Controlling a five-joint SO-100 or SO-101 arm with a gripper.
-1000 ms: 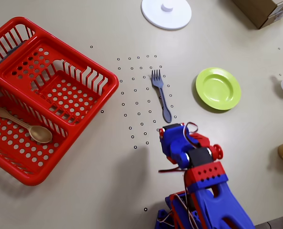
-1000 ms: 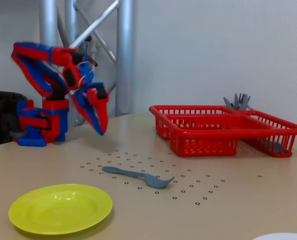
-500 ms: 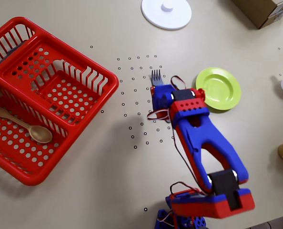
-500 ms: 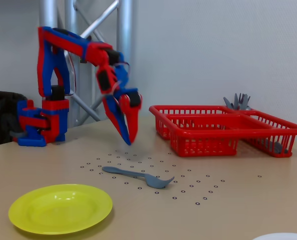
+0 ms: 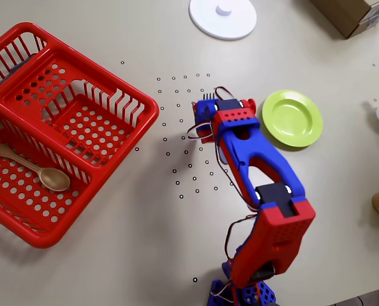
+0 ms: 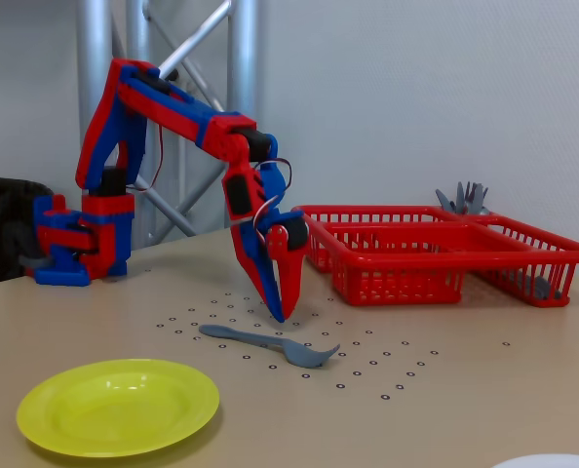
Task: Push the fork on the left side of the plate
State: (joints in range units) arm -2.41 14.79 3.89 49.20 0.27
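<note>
Fixed view: gripper (image 6: 282,314) points down with fingers together, empty, tips just behind the fork (image 6: 268,343) lying flat on the dotted table (image 6: 445,390), clearly apart from the plate (image 6: 118,406), with the arm covering most of it in the overhead view.

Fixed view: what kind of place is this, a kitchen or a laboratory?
Probably a lab or test bench, not a kitchen: a metal truss stands behind the arm, a grid of small ring markers is printed on the table, and the tableware is plastic.
</note>
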